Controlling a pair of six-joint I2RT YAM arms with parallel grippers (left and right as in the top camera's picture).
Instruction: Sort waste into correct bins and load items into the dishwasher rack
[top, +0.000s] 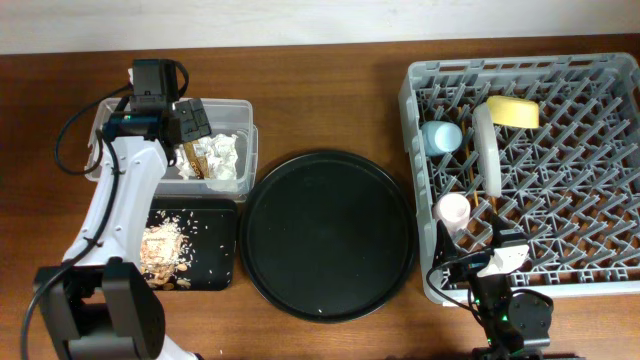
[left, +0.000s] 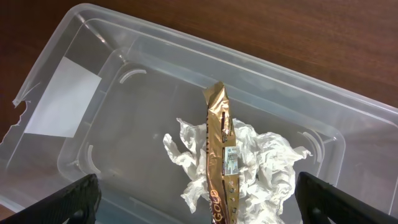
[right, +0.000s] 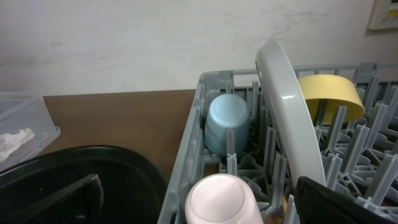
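**Wrapper lies in the tub, both grippers wide open**

Closest to the robot, the right gripper (top: 505, 260) sits at the near edge of the rack (top: 420, 80), which is right of the round tray (top: 325, 235). Its fingers are spread wide and hold nothing. Just past them is the pink cup (top: 452, 208), mouth down. Further on is the blue cup (top: 441, 135), also mouth down. I think that is so water can run out. The plate (top: 486, 150) stands on its edge between the pegs, and the bowl (top: 513, 110) leans in the far part of the rack. I can just make out the chopsticks.

Left of the round tray, on its near side, is the black tray (top: 225, 215). The scraps (top: 160, 245) are in it, kept apart from the dry waste.

Left of the round tray, on its far side, is the tub (left: 186, 50). The wrapper (left: 221, 162) lies flat in it, on top of the napkins (left: 267, 162). I think they share a bin because both are dry rubbish.

The left gripper (left: 199, 202) hangs over the tub. Its fingers are spread wide, one on each side of the wrapper, and do not touch it. So the wrapper looks dropped in, not held.

The wrapper's long way runs across the tub's short way, on a line between the two fingers. Its printed end is by the gripper. Its plain pinched end points away from the gripper.
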